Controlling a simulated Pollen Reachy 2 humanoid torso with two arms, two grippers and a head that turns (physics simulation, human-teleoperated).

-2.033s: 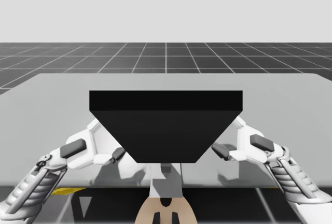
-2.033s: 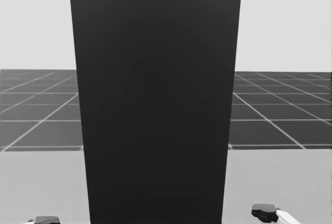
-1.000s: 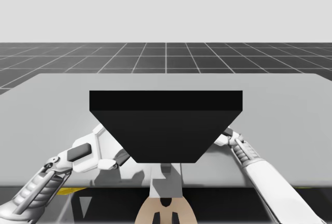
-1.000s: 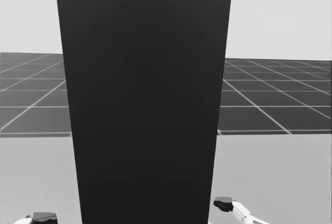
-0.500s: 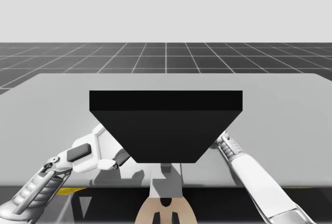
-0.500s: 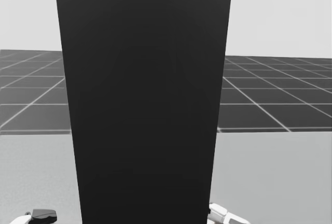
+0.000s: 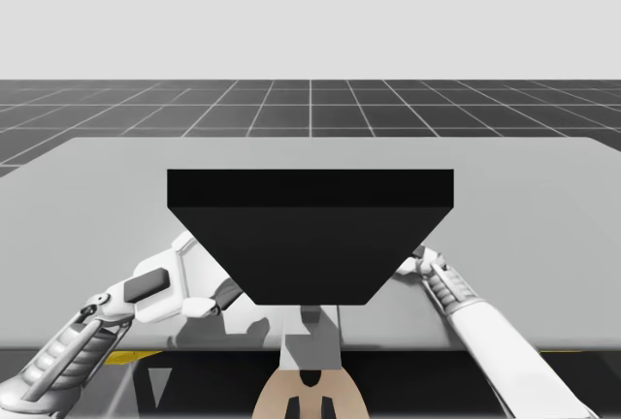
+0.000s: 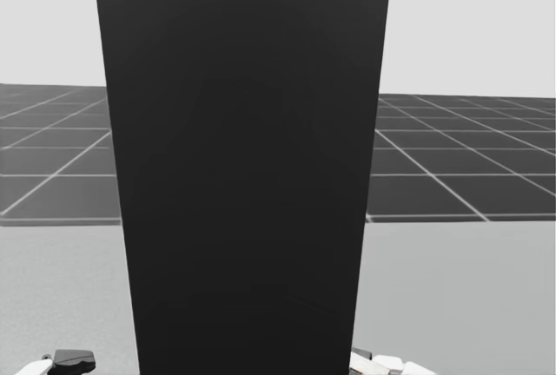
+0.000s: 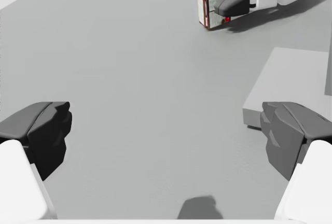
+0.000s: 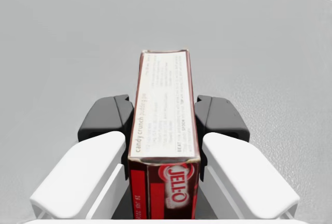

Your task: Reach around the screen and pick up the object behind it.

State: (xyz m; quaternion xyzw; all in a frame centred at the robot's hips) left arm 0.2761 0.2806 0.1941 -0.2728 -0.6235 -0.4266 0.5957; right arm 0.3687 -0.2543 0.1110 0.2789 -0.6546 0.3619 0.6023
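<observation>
The tall black screen stands mid-table and, in the head view, the screen hides what lies behind it. In the right wrist view my right gripper is shut on a red and white box, with one dark pad on each long side. From the left wrist view the same box lies far ahead, one dark finger of the right gripper against it. My right arm reaches in behind the screen's right edge. My left gripper is open over bare table, left of the screen.
The grey table stretches wide on both sides of the screen. A low light-grey block sits just ahead of my left gripper's right finger, next to the screen's dark edge. The table's near edge runs in front of my torso.
My right arm swung in from the right side and went behind the screen's right edge. My left arm shifted slightly inward early on, then held. My head has turned a little.
</observation>
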